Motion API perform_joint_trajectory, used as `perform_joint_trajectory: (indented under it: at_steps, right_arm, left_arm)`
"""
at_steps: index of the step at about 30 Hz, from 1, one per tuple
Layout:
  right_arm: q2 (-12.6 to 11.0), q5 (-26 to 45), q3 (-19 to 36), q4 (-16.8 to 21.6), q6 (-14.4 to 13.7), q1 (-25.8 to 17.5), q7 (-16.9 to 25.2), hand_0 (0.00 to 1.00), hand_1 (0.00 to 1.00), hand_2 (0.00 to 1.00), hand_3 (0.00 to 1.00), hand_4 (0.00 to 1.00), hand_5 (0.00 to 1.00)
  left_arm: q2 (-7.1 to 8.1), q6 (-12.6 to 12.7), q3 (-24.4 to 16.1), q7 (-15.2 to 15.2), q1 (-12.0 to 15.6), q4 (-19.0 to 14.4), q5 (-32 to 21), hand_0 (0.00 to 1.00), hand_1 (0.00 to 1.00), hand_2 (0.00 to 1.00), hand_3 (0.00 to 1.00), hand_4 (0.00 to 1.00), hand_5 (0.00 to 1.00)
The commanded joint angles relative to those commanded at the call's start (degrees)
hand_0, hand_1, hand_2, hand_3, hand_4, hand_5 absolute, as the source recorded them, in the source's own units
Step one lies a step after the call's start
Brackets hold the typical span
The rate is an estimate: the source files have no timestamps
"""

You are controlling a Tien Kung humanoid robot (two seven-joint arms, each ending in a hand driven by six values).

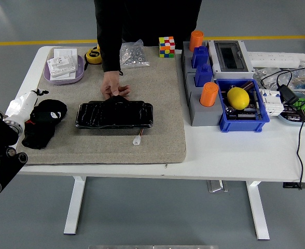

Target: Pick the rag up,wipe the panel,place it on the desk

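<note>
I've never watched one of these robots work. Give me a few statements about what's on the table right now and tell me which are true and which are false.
1. A person's hand rests on the far edge of the black panel. True.
2. The black rag lies on top of the panel. False: it lies to the panel's left, on the grey mat, apart from the panel.
3. The lemon sits in the blue bin. True.
4. The robot's right hand is wiping the panel. False: no right hand is in view; only the left hand shows, at the rag.
5. The colour cube stands near the table's far edge. True.
</note>
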Motion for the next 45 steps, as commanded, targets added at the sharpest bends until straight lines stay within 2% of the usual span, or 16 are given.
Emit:
perform_joint_trajectory:
  at_steps: [2,3,8,9,14,15,20,21,26,27,32,33,38,39,44,45]
  right_arm:
    - [0.0,-0.1,0.1,0.0,0.0,0.0,0.0,0.694,0.447,0.637,0.617,0.998,0.701]
    - [0.0,-0.1,0.1,0.0,0.0,0.1,0.0,0.694,0.447,0.637,0.617,0.998,0.702]
    - [0.1,-0.2,0.3,0.1,0.0,0.1,0.0,0.694,0.447,0.637,0.617,0.998,0.702]
    - [0.0,-0.3,0.4,0.1,0.0,0.1,0.0,0.694,0.447,0.638,0.617,0.998,0.702]
    - [0.1,-0.7,1.2,0.1,0.0,0.0,0.0,0.694,0.447,0.638,0.617,0.998,0.702]
    - [0.1,-0.7,1.3,0.1,0.0,0.0,0.0,0.693,0.447,0.638,0.617,0.998,0.702]
    - [0.3,-1.3,2.4,0.2,-0.2,0.1,0.0,0.693,0.447,0.638,0.617,0.998,0.702]
    - [0.3,-1.4,2.5,0.3,-0.2,0.0,0.0,0.694,0.447,0.637,0.617,0.998,0.702]
    - [0.3,-1.9,3.5,0.3,-0.2,-0.2,-0.1,0.694,0.447,0.637,0.617,0.998,0.702]
    - [0.3,-1.9,3.5,0.3,-0.2,-0.2,-0.1,0.694,0.447,0.637,0.617,0.998,0.701]
    - [0.2,-2.1,3.8,0.3,-0.2,-0.3,-0.2,0.694,0.447,0.637,0.617,0.998,0.701]
    - [0.2,-2.1,3.9,0.3,-0.3,-0.3,-0.1,0.694,0.447,0.638,0.617,0.998,0.701]
    - [0.2,-2.1,3.8,0.3,-0.3,-0.3,-0.1,0.694,0.447,0.638,0.617,0.998,0.701]
    - [0.2,-2.1,3.7,0.3,-0.3,-0.3,-0.1,0.693,0.448,0.638,0.617,0.998,0.702]
    - [0.2,-2.1,3.5,0.3,-0.3,-0.3,-0.2,0.693,0.448,0.638,0.617,0.998,0.702]
    - [0.2,-2.1,3.5,0.2,-0.3,-0.3,-0.2,0.694,0.446,0.637,0.618,0.998,0.702]
  left_arm:
    - [-0.19,0.0,0.6,0.1,-0.1,0.4,0.1,0.617,0.822,0.856,0.843,0.868,0.357]
    - [-0.27,0.0,0.8,0.1,-0.1,0.5,0.1,0.583,0.811,0.845,0.839,0.857,0.336]
    - [-0.61,0.6,1.1,0.2,-0.2,0.9,0.2,0.583,0.811,0.845,0.839,0.857,0.336]
    - [-0.59,0.7,1.1,0.1,-0.2,0.8,0.2,0.508,0.728,0.815,0.776,0.823,0.300]
    - [-0.54,1.7,1.2,0.0,-0.3,0.9,0.6,0.508,0.728,0.815,0.776,0.823,0.300]
    - [-0.55,1.7,1.3,0.1,-0.3,0.9,0.7,0.425,0.593,0.793,0.659,0.688,0.153]
    - [-0.61,1.9,1.8,0.3,-0.4,1.6,1.1,0.425,0.593,0.793,0.659,0.688,0.153]
    - [-0.59,1.8,1.9,0.3,-0.4,1.7,1.2,0.407,0.465,0.704,0.603,0.599,0.116]
    - [-0.57,1.6,2.3,0.6,-0.2,2.0,1.4,0.407,0.465,0.704,0.603,0.599,0.116]
    - [-0.59,1.6,2.3,0.6,-0.2,2.0,1.4,0.381,0.405,0.682,0.585,0.557,0.068]
    - [-0.66,1.9,2.5,0.7,-0.2,2.0,1.7,0.381,0.405,0.682,0.585,0.557,0.068]
    - [-0.62,2.0,2.6,0.8,-0.2,2.0,1.8,0.328,0.336,0.651,0.560,0.403,0.023]
    - [-0.56,2.8,2.8,0.5,-0.2,2.2,1.8,0.328,0.336,0.651,0.560,0.403,0.023]
    - [-0.59,3.2,2.9,0.3,-0.2,2.2,1.7,0.287,0.236,0.562,0.485,0.110,0.002]
    - [-0.57,5.0,3.0,-0.8,0.0,2.1,0.6,0.287,0.236,0.562,0.485,0.110,0.002]
    - [-0.53,5.3,3.1,-1.0,0.1,2.0,0.4,0.256,0.185,0.492,0.401,0.117,0.002]
